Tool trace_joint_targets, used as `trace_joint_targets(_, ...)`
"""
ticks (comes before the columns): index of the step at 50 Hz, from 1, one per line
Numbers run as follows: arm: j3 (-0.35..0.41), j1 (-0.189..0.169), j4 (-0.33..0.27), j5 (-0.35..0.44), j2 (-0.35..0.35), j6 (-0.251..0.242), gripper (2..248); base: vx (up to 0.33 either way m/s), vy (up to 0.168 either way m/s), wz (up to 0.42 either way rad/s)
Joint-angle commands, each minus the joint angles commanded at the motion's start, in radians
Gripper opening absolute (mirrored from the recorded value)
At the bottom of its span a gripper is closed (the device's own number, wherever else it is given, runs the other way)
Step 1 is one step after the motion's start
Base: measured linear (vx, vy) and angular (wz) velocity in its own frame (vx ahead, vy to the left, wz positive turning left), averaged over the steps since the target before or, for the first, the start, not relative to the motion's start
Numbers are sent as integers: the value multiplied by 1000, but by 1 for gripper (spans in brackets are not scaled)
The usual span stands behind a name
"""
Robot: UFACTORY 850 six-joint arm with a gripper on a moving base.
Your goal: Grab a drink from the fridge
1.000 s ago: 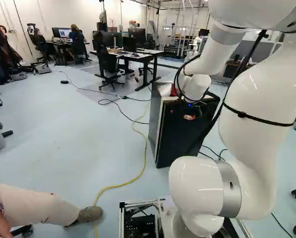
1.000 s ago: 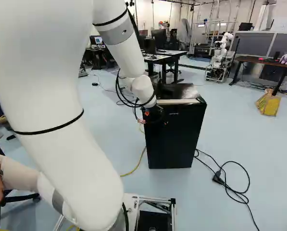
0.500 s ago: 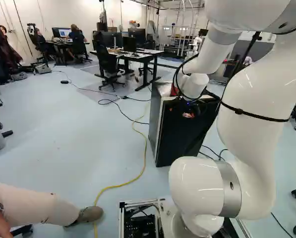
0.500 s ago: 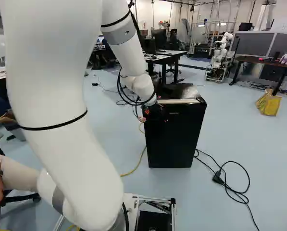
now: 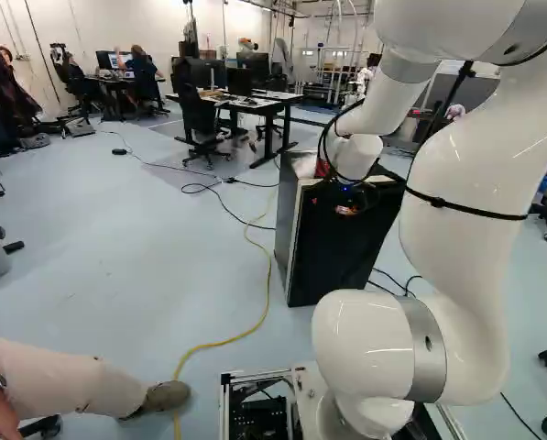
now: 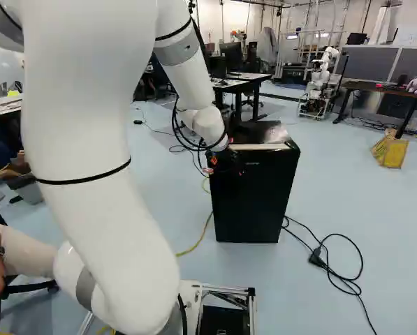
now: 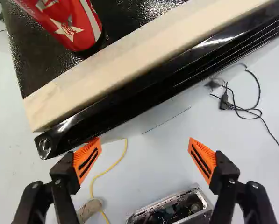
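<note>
At the fridge's upper front is my gripper [image 5: 346,203], small and dark in the left base view. Seen from the wrist, the gripper [image 7: 145,156] is open, its orange-padded fingers wide apart with no object between them. One finger stands close by the end of the fridge door's black top edge [image 7: 125,112]; whether they touch I cannot tell. The black fridge [image 6: 255,199] stands upright with its door closed against the body. On its dark top a red can [image 7: 76,25] lies beyond the pale front strip [image 7: 130,60]. The fridge's inside is hidden.
A yellow cord [image 5: 255,324] runs over the floor left of the fridge; black cables [image 6: 334,269] lie to its right. A person's leg and shoe [image 5: 166,396] are close by the base's left. Desks and another robot [image 6: 320,84] stand farther back.
My upper arm has swung, moving toward the right in the right base view. The wrist has shifted only slightly at the fridge's upper front. The base has not visibly moved.
</note>
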Motion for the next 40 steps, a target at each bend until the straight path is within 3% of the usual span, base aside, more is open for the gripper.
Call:
trace_joint_targets(23, 97, -10, 0, 7, 84, 0, 247, 0, 0, 0)
trace_joint_targets(40, 189, -11, -12, 108, 168, 0, 247, 0, 0, 0)
